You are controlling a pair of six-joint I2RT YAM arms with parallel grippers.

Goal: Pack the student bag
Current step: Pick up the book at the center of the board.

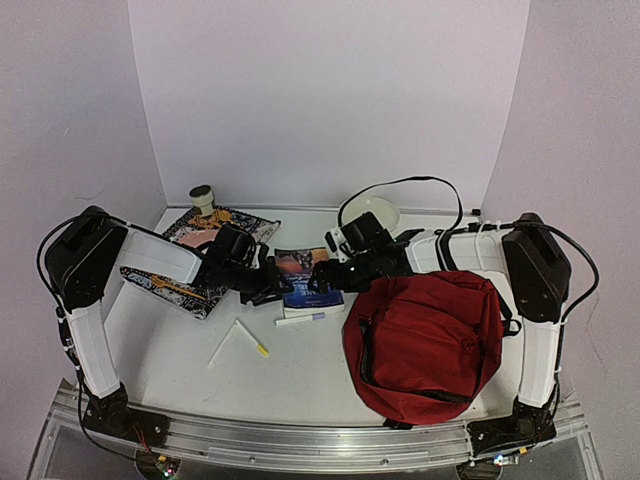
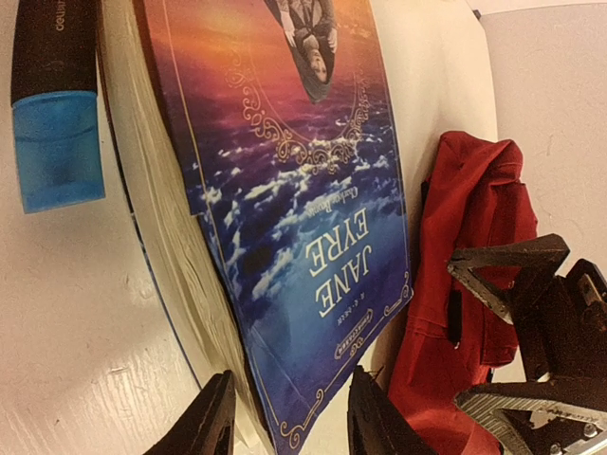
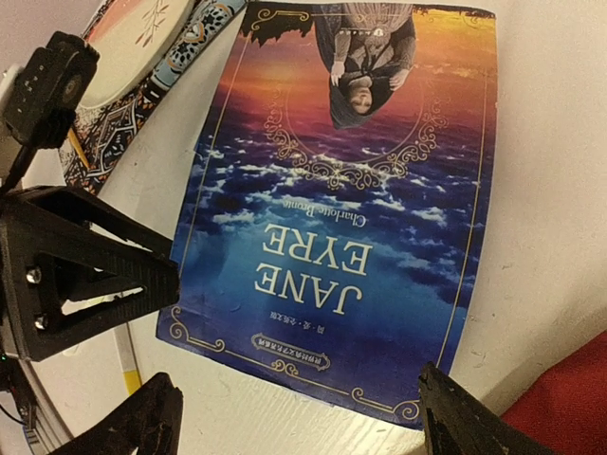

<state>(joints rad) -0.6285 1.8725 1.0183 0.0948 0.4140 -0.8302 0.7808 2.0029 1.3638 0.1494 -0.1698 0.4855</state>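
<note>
The student bag [image 1: 425, 340] is a dark-red backpack lying at the front right of the table; part of it also shows in the left wrist view [image 2: 474, 246]. A blue "Jane Eyre" book [image 1: 303, 275] lies flat at the table's middle, just left of the bag. My left gripper [image 1: 275, 285] is open, with the book's near corner [image 2: 313, 284] between its jaws [image 2: 289, 422]. My right gripper [image 1: 325, 278] is open wide, low over the book's [image 3: 351, 218] near edge, its fingers either side of it [image 3: 303, 431]. Neither gripper holds anything.
A marker [image 1: 300, 319] with a blue cap [image 2: 57, 142] lies in front of the book. A yellow-tipped pen [image 1: 250, 338] and a white stick [image 1: 222, 345] lie nearer the front. A patterned cloth [image 1: 195, 255] with a cup [image 1: 203, 197] is back left; a white bowl [image 1: 375, 212] is behind.
</note>
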